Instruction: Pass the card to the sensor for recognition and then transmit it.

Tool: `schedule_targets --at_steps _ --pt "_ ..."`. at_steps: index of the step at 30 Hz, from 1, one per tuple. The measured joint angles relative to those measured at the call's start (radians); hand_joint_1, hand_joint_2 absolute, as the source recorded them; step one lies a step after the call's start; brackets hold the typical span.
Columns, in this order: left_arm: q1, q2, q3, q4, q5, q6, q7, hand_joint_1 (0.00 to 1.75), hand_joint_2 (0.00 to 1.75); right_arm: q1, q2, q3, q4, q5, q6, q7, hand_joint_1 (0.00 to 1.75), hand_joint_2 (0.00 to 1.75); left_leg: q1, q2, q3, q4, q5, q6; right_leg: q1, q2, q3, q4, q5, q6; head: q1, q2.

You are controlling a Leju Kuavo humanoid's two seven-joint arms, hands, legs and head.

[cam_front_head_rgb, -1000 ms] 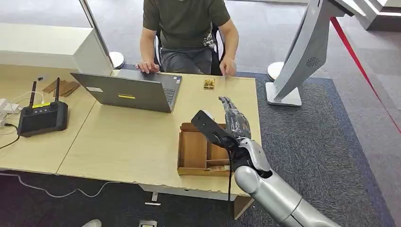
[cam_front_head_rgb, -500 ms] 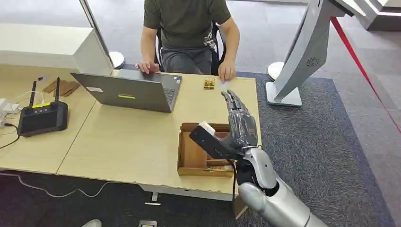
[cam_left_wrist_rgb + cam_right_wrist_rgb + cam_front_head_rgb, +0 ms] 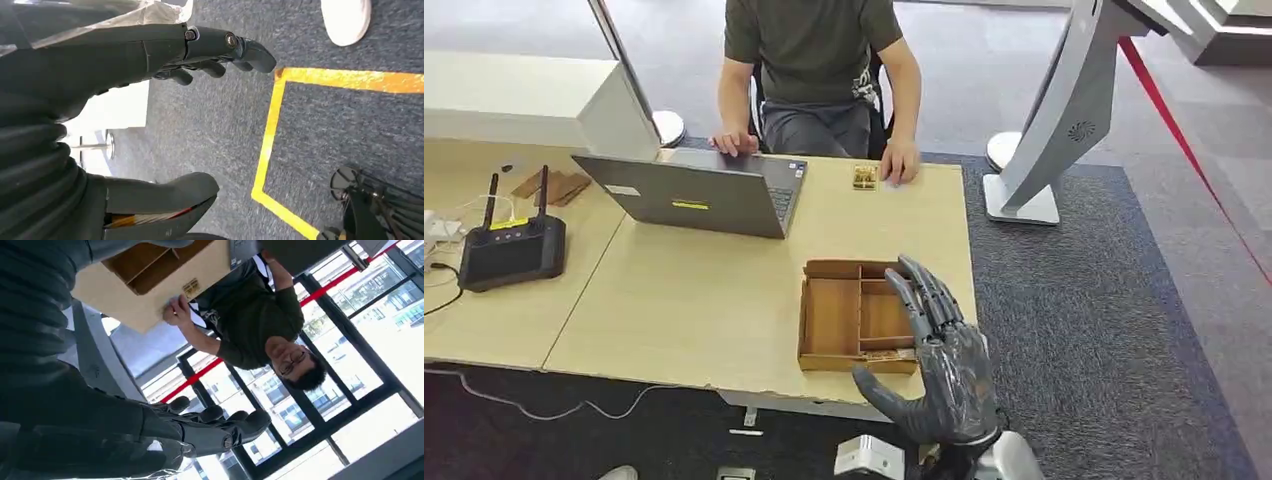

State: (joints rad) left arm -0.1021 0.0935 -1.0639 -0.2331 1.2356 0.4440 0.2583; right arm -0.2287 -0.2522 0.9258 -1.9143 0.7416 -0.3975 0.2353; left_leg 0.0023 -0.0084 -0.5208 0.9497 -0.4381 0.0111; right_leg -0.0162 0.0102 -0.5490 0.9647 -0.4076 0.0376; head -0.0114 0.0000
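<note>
Cardboard tray [image 3: 856, 318] sits near the bench [image 3: 704, 300] front edge, a few small items in its narrow front compartment. Right robot hand [image 3: 944, 370] hovers well above that edge, just beside the tray, fingers spread wide, holding nothing I can see. Left robot hand [image 3: 150, 50] hangs over the carpet, fingers loosely apart, also holding nothing.

Card: can't locate it in any view. Person [image 3: 819, 60] across the bench has a hand [image 3: 899, 162] pressed down beside a small gold block [image 3: 864, 177]; something may be under it, can't tell. My read: the handover looks done or nearly so, but I can't confirm the sensor step.

Around: open laptop [image 3: 694, 192] in front of the person, black box with antennas [image 3: 512, 245] far left, grey stand [image 3: 1054, 110] off the bench's right end. Nothing blocking the right arm.
</note>
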Motion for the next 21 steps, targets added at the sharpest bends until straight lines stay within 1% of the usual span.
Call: schedule_targets --at_steps 7,9,11,15,18,21 --pt "0.000 0.003 0.011 0.002 -0.001 -0.013 0.003 0.00 1.75 0.031 -0.012 -0.005 -0.021 -0.028 0.003 -0.035 0.00 1.75 0.000 0.001 0.000 0.000 0.000 0.001 0.000 0.000 0.000 0.000 0.000 0.000 0.000 0.000" --pt "0.000 0.004 0.017 0.003 -0.001 -0.013 0.003 0.00 1.75 0.033 -0.014 -0.005 -0.021 -0.028 0.014 -0.038 0.00 1.75 0.000 0.001 0.000 0.000 0.000 0.001 0.000 0.000 0.000 0.000 0.000 0.000 0.000 0.000" --pt "-0.001 0.004 0.018 0.003 -0.003 -0.014 0.006 0.00 1.75 0.033 -0.014 -0.003 -0.019 0.000 0.045 -0.023 0.00 1.75 0.000 0.001 0.000 0.000 0.000 0.001 0.000 0.000 0.000 0.000 0.000 0.000 0.000 0.000" --pt "-0.001 0.004 0.022 0.003 -0.006 -0.016 0.012 0.00 1.75 0.029 -0.012 0.007 0.000 0.091 0.103 0.042 0.00 1.75 0.000 0.001 -0.001 0.000 0.000 0.001 0.000 0.000 0.000 0.000 0.000 0.000 0.000 0.000" --pt "-0.002 0.004 0.025 0.003 -0.006 -0.016 0.015 0.00 1.75 0.029 -0.005 0.013 0.045 0.097 0.137 0.075 0.00 1.75 0.000 0.000 -0.001 0.000 0.000 0.001 0.000 0.000 0.000 0.000 0.000 0.000 0.000 0.000" --pt "-0.002 0.004 0.025 0.003 -0.006 -0.016 0.019 0.00 1.75 0.029 0.002 0.016 0.087 0.097 0.141 0.080 0.00 1.75 0.000 0.000 -0.001 0.000 0.000 0.001 0.000 0.000 0.000 0.000 0.000 0.000 0.000 0.000"
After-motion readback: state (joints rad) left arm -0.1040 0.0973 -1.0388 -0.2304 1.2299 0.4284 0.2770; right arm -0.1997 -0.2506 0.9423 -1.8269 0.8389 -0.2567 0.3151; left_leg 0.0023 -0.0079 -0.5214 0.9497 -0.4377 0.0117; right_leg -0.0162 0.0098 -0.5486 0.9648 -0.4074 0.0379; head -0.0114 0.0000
